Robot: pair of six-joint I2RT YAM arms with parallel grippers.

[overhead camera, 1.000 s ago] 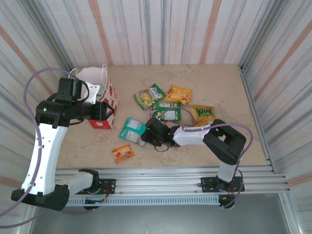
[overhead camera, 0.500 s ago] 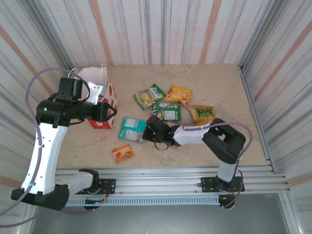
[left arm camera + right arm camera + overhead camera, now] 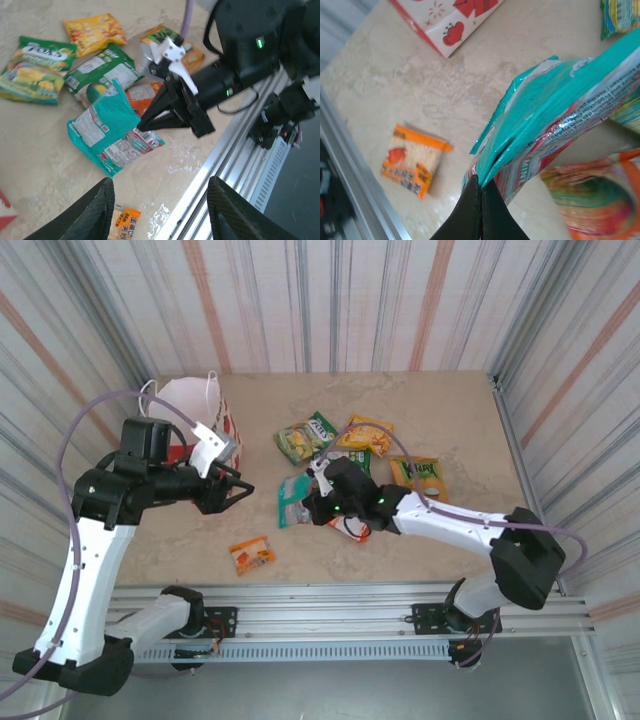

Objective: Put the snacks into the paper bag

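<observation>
Tabletop (image 3: 450,410) snacks (image 3: 305,438) crowd teal packet (image 3: 112,127) in right gripper (image 3: 481,190).

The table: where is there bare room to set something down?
Bare: the far strip of the table, from the paper bag across to the far right corner, and the near edge right of the orange packet. Crowded: the middle, around the green packet and the teal packet in the right gripper.

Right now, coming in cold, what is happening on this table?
The right gripper is shut on one edge of a flat teal snack packet, holding it lifted off the beige table. The left gripper hovers open and empty near the red-and-white paper bag. Other green, yellow and orange packets lie on the table, not yet bagged.
</observation>
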